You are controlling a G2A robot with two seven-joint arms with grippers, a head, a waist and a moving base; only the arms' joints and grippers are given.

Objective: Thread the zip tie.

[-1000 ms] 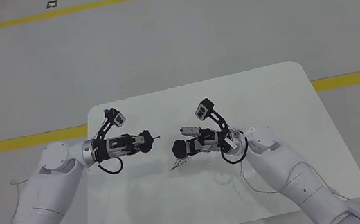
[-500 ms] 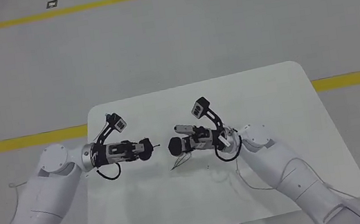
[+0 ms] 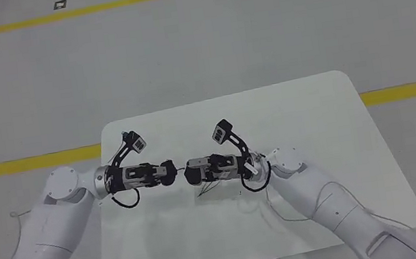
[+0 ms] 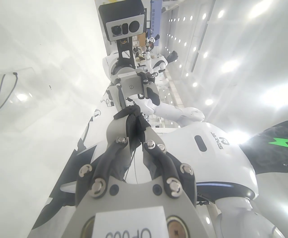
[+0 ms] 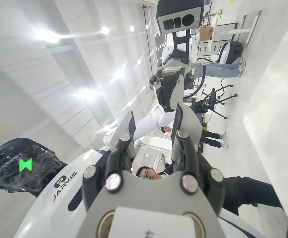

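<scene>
My left gripper [image 3: 169, 170] is over the left part of the white table [image 3: 311, 114], shut on a thin black zip tie whose strand [image 4: 134, 155] runs back between the fingers in the left wrist view. My right gripper [image 3: 191, 172] faces it from the right, almost tip to tip. In the right wrist view this gripper [image 5: 155, 121] is open with nothing between its fingers, and the left gripper [image 5: 168, 99] is just beyond them. The left wrist view shows the right gripper [image 4: 144, 94] directly past my left fingertips [image 4: 120, 121].
A thin black loop [image 3: 207, 188] lies on the table just below the right gripper. The table's rounded edges run close to both arms on the near side. People stand in the room behind.
The right gripper has moved left toward the left gripper, closing the gap between them. The left gripper has shifted slightly and turned a little.
</scene>
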